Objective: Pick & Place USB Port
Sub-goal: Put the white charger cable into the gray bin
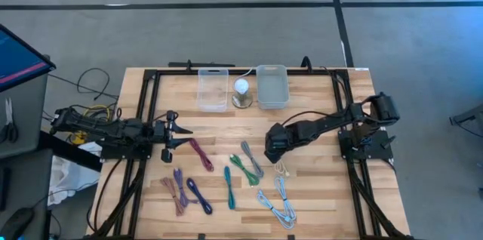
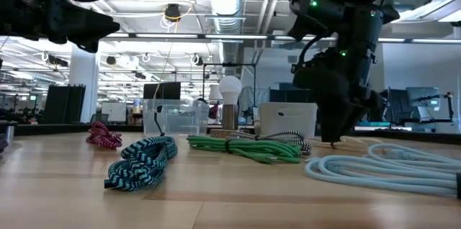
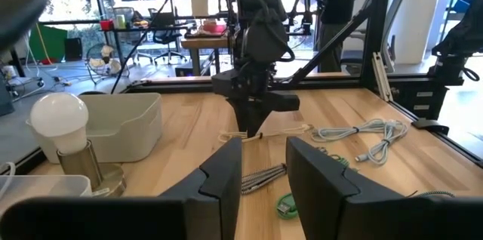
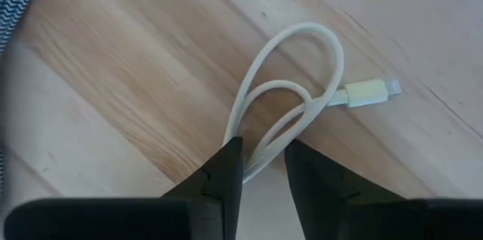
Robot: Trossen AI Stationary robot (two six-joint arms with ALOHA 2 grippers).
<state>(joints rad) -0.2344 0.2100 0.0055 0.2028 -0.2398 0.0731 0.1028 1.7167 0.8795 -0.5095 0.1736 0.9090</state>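
**White cable pinched at the table's middle**

White and looped, the small cable (image 4: 290, 112) lies on the wooden table (image 1: 317, 195) with its pale connector (image 4: 367, 91) pointing away from the coil. The right gripper (image 4: 263, 166) is down on it, fingers nearly closed with the loop's strands running between the tips. From above, that gripper (image 1: 274, 149) sits near the table's centre, just beside the grey braided cable (image 1: 251, 157) and above the beige-white bundle (image 1: 282, 168).

The left gripper (image 1: 175, 130) waits at the table's left side, close to the magenta cable (image 1: 201, 154); in its wrist view its fingers (image 3: 223, 176) stand slightly apart with nothing between them.

At the far edge stand a clear bin (image 1: 213, 89) and an opaque grey-white one, with a white bulb lamp (image 1: 241, 93) between them. Green (image 1: 244, 170), teal (image 1: 229, 186), purple (image 1: 199, 195), brown (image 1: 174, 193) and light blue (image 1: 277, 202) cables are spread across the near half.
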